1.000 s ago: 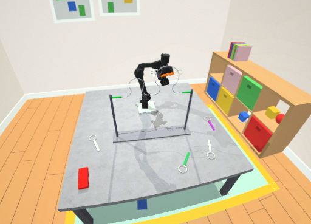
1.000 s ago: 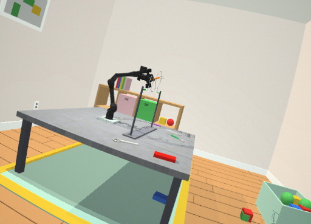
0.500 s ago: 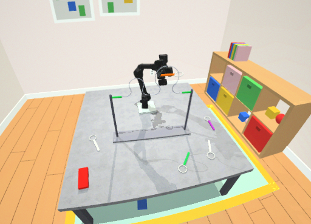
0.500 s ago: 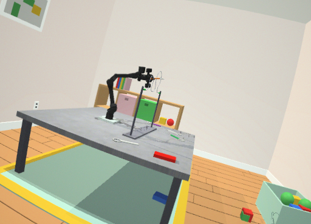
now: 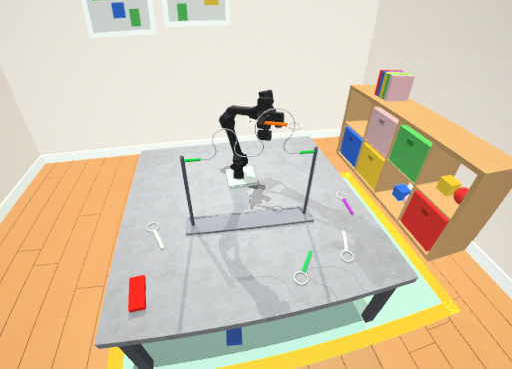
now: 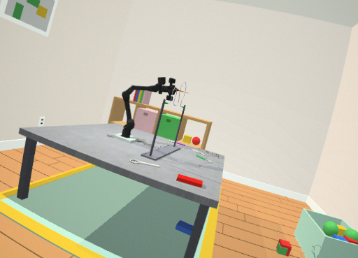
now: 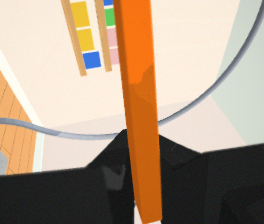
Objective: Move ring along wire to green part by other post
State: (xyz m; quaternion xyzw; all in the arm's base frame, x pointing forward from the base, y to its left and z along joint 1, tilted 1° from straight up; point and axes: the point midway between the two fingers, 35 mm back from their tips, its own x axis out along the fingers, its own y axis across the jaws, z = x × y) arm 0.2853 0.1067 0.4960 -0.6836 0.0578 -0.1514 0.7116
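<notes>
The gripper point(image 5: 265, 123) point(image 6: 174, 90) point(image 7: 143, 150) is shut on the orange handle point(image 5: 276, 123) point(image 6: 180, 91) point(image 7: 138, 75). The handle points nearly level away from the arm. Its pale ring point(image 5: 301, 126) is at the right side of the wire's tall arch in the top view, where the wire appears to pass through it. The ring is out of the wrist view. The grey wire point(image 7: 213, 93) passes behind the handle there; the gap between them cannot be judged. Green parts sit beside the left post point(image 5: 187, 191) and the right post point(image 5: 310, 181).
The posts stand on a grey base point(image 5: 250, 221) point(image 6: 162, 152). A red block point(image 5: 137, 293) point(image 6: 189, 180), a green-handled ring point(image 5: 307, 262), a purple-handled ring point(image 5: 347, 206) and two white-handled rings lie on the table. A shelf point(image 5: 435, 139) stands to the right.
</notes>
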